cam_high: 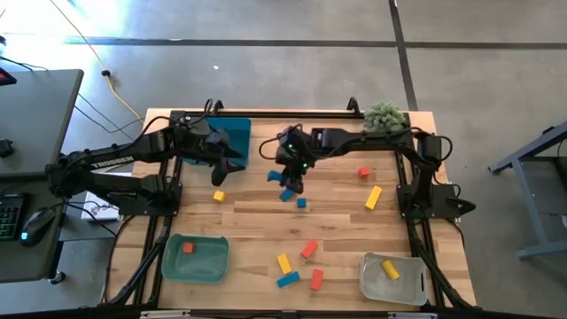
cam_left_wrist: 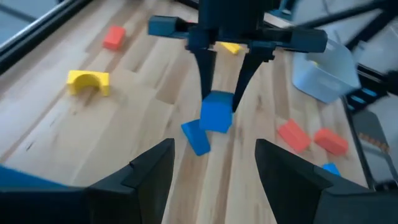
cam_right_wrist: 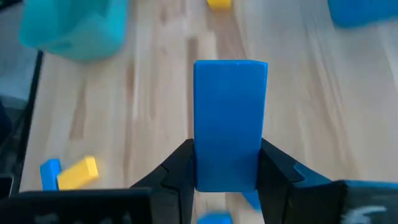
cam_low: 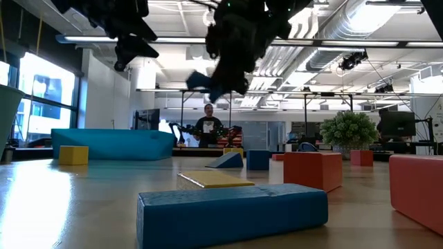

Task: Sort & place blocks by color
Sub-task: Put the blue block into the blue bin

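My right gripper [cam_high: 282, 177] hangs above the middle of the table, shut on a blue block [cam_right_wrist: 230, 118]. The left wrist view shows that block [cam_left_wrist: 217, 112] from the front, clear of the wood. A blue wedge [cam_high: 286, 195] and a small blue cube [cam_high: 301, 203] lie on the table just below it. My left gripper [cam_left_wrist: 214, 180] is open and empty. It hovers beside the blue bin [cam_high: 232, 137] at the far left and faces the right gripper. Other red, yellow and blue blocks lie scattered on the table. My right gripper pinches the blue block between its two fingers [cam_right_wrist: 180, 171], on its two opposite long sides [cam_right_wrist: 202, 162] near one end. The fingers slant down from the far right. The rest of the block sticks out past the fingertips, lifted clear of the table.
A green bin [cam_high: 195, 259] holding a red block stands near left. A clear bin [cam_high: 394, 278] holding a yellow block stands near right. A small plant [cam_high: 385, 115] is at the far right. Loose blocks: yellow [cam_high: 219, 196], red [cam_high: 363, 172], a yellow bar [cam_high: 373, 197], several near the front [cam_high: 301, 266].
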You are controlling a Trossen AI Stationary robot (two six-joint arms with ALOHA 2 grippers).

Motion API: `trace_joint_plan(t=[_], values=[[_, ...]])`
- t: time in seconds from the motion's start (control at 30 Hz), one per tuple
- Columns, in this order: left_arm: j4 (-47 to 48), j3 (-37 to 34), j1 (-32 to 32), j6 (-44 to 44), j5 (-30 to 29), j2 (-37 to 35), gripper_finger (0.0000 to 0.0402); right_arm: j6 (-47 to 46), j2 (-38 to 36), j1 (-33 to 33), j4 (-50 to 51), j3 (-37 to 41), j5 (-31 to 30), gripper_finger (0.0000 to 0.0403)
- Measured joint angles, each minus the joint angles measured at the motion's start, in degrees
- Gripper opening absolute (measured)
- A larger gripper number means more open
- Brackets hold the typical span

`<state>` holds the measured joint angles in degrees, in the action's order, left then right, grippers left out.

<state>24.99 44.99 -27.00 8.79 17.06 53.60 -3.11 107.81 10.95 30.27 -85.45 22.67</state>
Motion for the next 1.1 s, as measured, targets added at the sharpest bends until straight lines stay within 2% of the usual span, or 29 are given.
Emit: trace_joint_plan(t=[0.17,0.3,0.43,0.77,1.1], values=[[0.02,0.0,0.0,-3.03,2.26,0.0,0.0214,-2.51,0.0,-1.82,-9.21,-0.02,-0.19,0.0102],[0.03,0.0,0.01,-3.02,5.1,0.0,0.0214,-5.35,0.02,-2.17,-14.68,-0.02,-0.29,0.0102],[0.02,0.0,0.04,-0.88,5.05,0.0,0.0214,-8.05,0.02,-2.42,-19.25,-0.04,-0.39,0.0102],[-2.48,0.0,0.02,3.98,4.84,0.0,0.0214,-12.56,0.04,-3.82,-21.97,-0.04,-3.97,0.0102],[-2.95,0.0,0.02,3.02,4.84,0.0,0.0214,-17.59,0.09,-4.38,-25.16,-0.04,-7.83,0.0102]])
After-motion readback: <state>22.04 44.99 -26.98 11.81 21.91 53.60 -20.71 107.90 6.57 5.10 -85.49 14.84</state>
